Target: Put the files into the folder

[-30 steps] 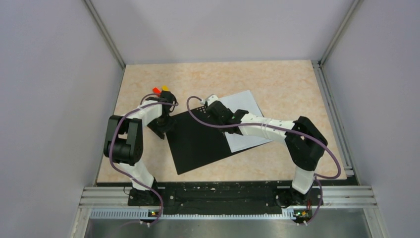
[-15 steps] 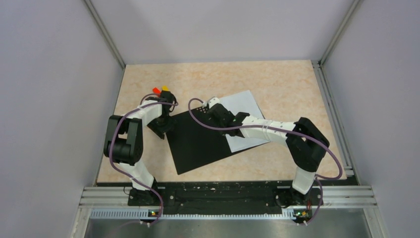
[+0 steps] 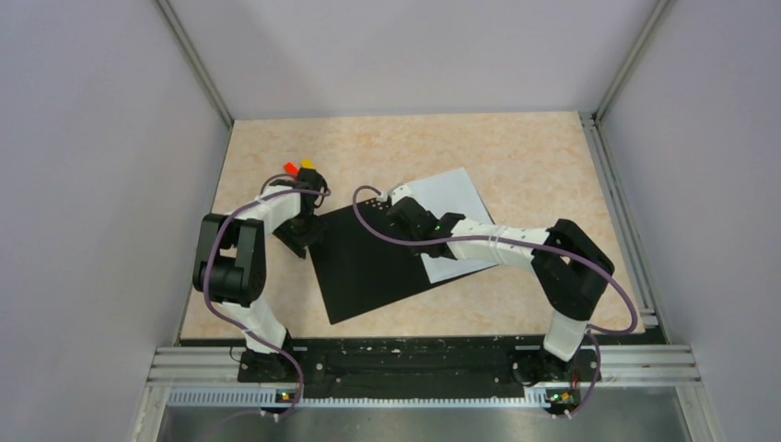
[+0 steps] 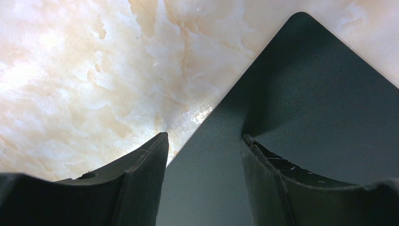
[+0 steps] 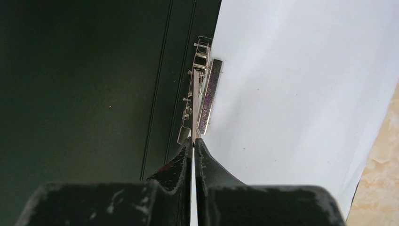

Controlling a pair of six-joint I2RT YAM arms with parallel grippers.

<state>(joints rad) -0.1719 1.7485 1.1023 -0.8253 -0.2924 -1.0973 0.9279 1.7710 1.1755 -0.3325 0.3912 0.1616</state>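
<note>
The folder [image 3: 368,267] lies open on the table, its black inside facing up. The white files [image 3: 456,198] lie on its right half, beside the metal spine clip [image 5: 202,94]. My right gripper [image 3: 402,207] is at the middle of the spine. In the right wrist view it [image 5: 193,141] is shut on the clip's thin metal lever, with the files [image 5: 301,70] to the right and the black cover [image 5: 84,84] to the left. My left gripper [image 3: 304,235] is open at the folder's far left corner. In its wrist view it [image 4: 204,141] straddles the edge of the cover [image 4: 306,84].
Small red and yellow pieces [image 3: 297,168] sit by the left wrist. The marble tabletop [image 3: 516,147] is walled on three sides, with metal rails along the right edge [image 3: 626,230] and the near edge [image 3: 414,364].
My right gripper has shifted slightly to the left and nearer along the spine, closing on the clip's lever. The left arm has not moved.
</note>
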